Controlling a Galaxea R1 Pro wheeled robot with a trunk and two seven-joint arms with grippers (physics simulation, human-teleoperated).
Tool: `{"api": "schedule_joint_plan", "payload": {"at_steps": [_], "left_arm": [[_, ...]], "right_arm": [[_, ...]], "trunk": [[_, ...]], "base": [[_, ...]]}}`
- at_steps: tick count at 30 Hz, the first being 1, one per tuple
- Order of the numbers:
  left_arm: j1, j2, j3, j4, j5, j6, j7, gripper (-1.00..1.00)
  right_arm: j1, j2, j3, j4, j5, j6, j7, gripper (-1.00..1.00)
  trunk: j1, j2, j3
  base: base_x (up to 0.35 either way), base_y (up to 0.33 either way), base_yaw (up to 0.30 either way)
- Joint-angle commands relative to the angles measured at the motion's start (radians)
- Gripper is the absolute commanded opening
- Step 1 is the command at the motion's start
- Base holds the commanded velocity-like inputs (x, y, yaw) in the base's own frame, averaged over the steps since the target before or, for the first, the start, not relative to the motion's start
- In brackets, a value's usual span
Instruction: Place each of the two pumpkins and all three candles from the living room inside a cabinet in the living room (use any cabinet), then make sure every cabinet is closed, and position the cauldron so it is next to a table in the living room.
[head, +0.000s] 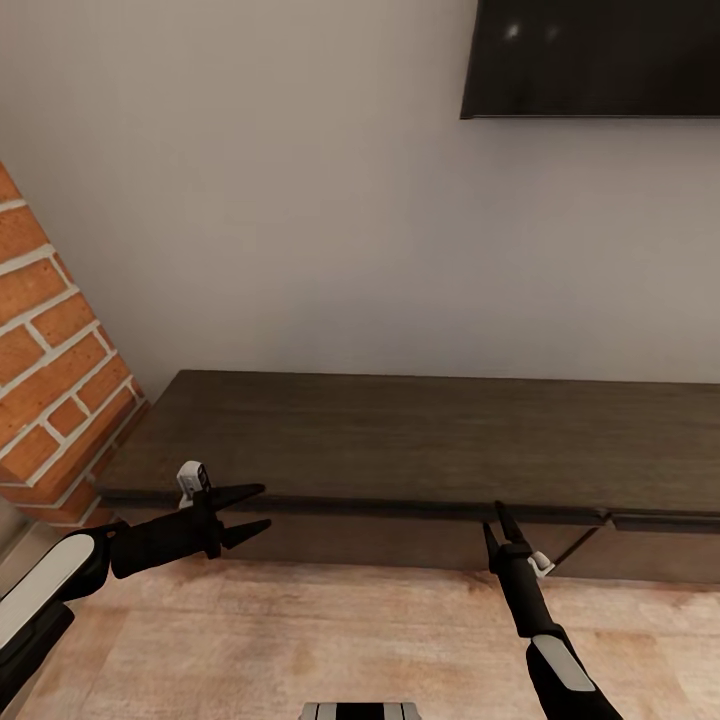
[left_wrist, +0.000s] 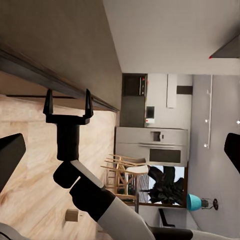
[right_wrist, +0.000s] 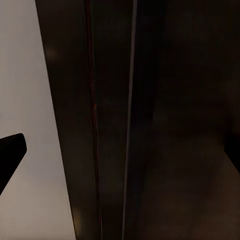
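The long dark-brown cabinet (head: 400, 440) stands against the wall straight ahead, its fronts looking shut. My left gripper (head: 252, 510) is open and empty in front of its left end, level with the top edge. My right gripper (head: 498, 528) is open too, fingertips close to the cabinet's upper front edge; it also shows as the right gripper (left_wrist: 68, 102) before the cabinet (left_wrist: 55, 40). A close dark cabinet front (right_wrist: 165, 125) lies before my right wrist camera. A small beige piece, possibly a candle (left_wrist: 72, 215), sits on the floor. Pumpkins, cauldron and table are out of view.
A brick wall (head: 50, 350) juts out at the left, close to the cabinet's end. A dark TV (head: 600, 60) hangs above. Wooden floor (head: 330, 640) lies between me and the cabinet. Farther off are a fridge (left_wrist: 150, 145) and wooden chairs (left_wrist: 122, 172).
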Motion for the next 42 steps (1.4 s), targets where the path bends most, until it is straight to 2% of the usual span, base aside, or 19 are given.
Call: {"api": "schedule_joint_plan", "payload": {"at_steps": [1,29,30,42], "left_arm": [[-0.001,0.000,-0.002,0.001,-0.008,0.000,-0.010,1.00],[-0.001,0.000,-0.002,0.001,-0.008,0.000,-0.010,1.00],[-0.001,0.000,-0.002,0.001,-0.008,0.000,-0.010,1.00],[-0.001,0.000,-0.002,0.001,-0.008,0.000,-0.010,1.00]], "right_arm": [[-0.002,0.000,-0.002,0.001,-0.007,0.009,0.000,1.00],[-0.002,0.000,-0.002,0.001,-0.006,0.008,-0.007,1.00],[-0.002,0.000,-0.002,0.001,-0.006,0.008,-0.007,-1.00],[-0.002,0.000,-0.002,0.001,-0.005,0.009,-0.010,-1.00]], "trunk": [[0.000,0.000,0.000],[0.000,0.000,0.000],[0.000,0.000,0.000],[0.000,0.000,0.000]], "base": [[0.002,0.000,0.000],[0.008,0.000,0.000],[0.000,0.000,0.000],[0.000,0.000,0.000]]}}
